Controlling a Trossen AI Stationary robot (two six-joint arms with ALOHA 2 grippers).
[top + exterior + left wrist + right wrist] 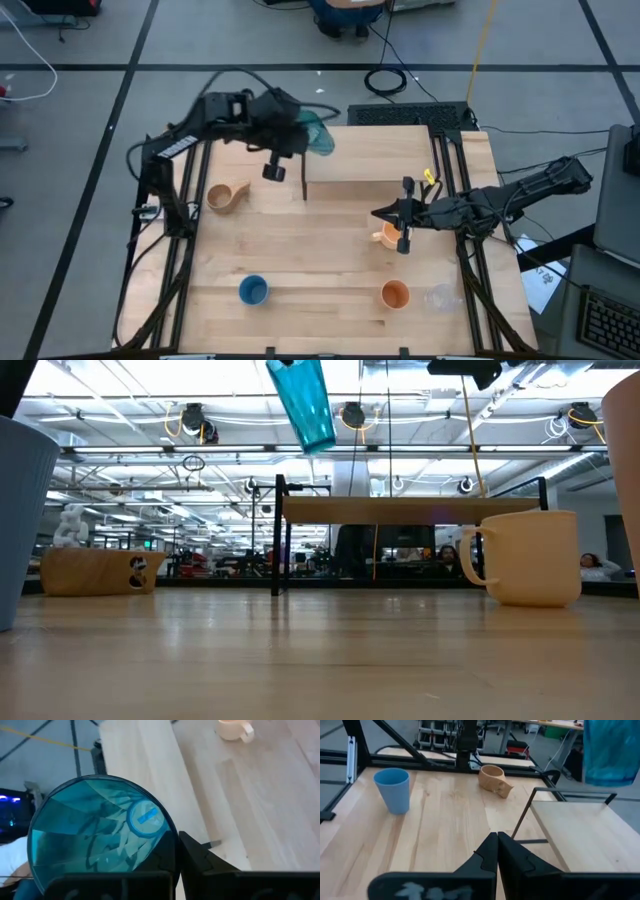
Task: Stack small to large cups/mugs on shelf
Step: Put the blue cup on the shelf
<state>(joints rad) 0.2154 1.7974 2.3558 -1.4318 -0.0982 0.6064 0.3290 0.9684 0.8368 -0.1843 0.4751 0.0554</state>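
Note:
The teal tumbler [320, 135] hangs in the air over the far left corner of the shelf [370, 168], with my left gripper [303, 133] shut on it. The low view shows the tumbler [303, 405] tilted, base down, well above the shelf [410, 510]. My right gripper [380, 213] is shut on nothing and hovers just in front of the shelf, above the orange handled mug [385, 236]. On the table stand the brown wooden mug [226, 196], the blue cup [253, 290], the orange cup [396, 294] and the clear handled cup [438, 297]. My left gripper pinches the tumbler's wall at the rim [172, 845] of its open mouth. One finger [200, 860] lies outside the wall; the other seems to be inside. The fingers slant down along the tumbler. It hangs below them, lifted clear and tilted, base lowest.
The shelf stands on thin black legs [279, 535] at the table's far middle. Black frame rails [462, 170] run along the table's right and left sides. Bare tabletop [320, 250] lies between the cups in the middle.

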